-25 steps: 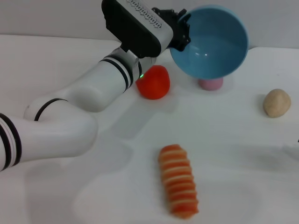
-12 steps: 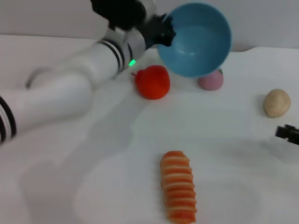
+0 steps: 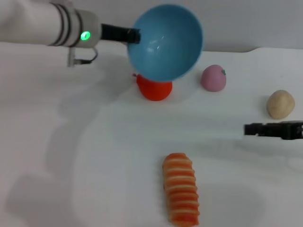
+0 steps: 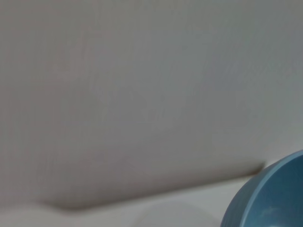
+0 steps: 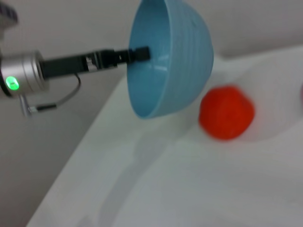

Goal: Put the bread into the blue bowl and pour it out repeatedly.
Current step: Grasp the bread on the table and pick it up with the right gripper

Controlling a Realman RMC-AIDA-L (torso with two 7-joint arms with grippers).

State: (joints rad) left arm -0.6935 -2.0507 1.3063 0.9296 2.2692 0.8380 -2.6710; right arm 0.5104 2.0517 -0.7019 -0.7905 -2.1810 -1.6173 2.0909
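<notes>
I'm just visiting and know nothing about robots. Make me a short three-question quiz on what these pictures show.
1. True or false: the blue bowl rests flat on the table.
2. What lies nearest the front edge of the head view? A) the pink fruit B) the bread C) the beige ball
3. Fill in: the left gripper grips the bowl by its ____.

Key
1. False: it is held in the air, tipped on its side, empty.
2. B
3. Rim. The right gripper reaches in from the right, near the beige ball.
</notes>
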